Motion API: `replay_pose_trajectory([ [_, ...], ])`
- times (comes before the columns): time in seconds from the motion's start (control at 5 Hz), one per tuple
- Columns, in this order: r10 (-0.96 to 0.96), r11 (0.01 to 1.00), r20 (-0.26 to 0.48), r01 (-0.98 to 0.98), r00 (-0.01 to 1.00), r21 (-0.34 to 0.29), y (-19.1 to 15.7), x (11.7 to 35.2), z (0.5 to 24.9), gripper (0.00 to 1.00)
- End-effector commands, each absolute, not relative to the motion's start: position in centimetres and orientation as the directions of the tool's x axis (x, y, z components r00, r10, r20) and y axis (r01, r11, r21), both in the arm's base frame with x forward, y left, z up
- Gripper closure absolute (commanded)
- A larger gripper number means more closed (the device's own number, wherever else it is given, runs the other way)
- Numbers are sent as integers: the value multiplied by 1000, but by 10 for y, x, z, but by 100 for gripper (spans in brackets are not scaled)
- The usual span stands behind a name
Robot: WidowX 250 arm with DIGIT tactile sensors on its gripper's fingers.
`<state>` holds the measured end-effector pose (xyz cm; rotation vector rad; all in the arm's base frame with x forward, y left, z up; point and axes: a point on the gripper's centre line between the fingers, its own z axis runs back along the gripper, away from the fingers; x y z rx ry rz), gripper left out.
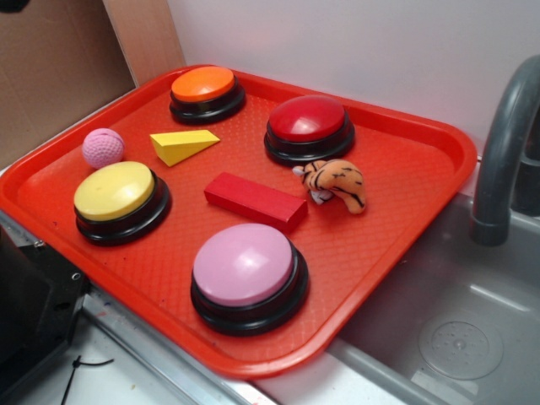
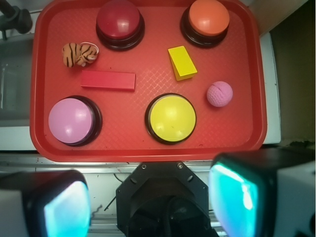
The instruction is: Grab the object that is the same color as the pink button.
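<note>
1. Yarn ball [image 1: 103, 147] sits on the tray [image 1: 422, 202] near its far left edge in my exterior view, between the yellow button [image 1: 116, 192] and orange button [image 1: 203, 84]; the pink button [image 1: 244, 264] is well apart.
2. Wrist view: I see the gripper [image 2: 150, 202] released and empty, off the tray's near edge; the ball is beside the yellow wedge [image 2: 181, 62].

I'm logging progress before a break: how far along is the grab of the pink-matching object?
Nothing looks done yet: the pink yarn ball sits untouched on the red tray, near the yellow button, far from the pink button. In hand: the gripper hangs open and empty, outside the tray's near edge. Left: reach the ball, close on it, lift.
</note>
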<state>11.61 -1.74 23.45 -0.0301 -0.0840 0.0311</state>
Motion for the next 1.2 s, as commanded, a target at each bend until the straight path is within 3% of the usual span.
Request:
replay_pose_trajectory([
  [0.0,32,999,83,-30,996,-31,-17,116,234,0],
  [0.6,244,961,40,-236,969,-146,53,129,175,0],
  [0.8,365,927,44,-358,930,-111,75,133,155,0],
  [1.0,475,879,84,-476,876,0,91,138,136,0],
])
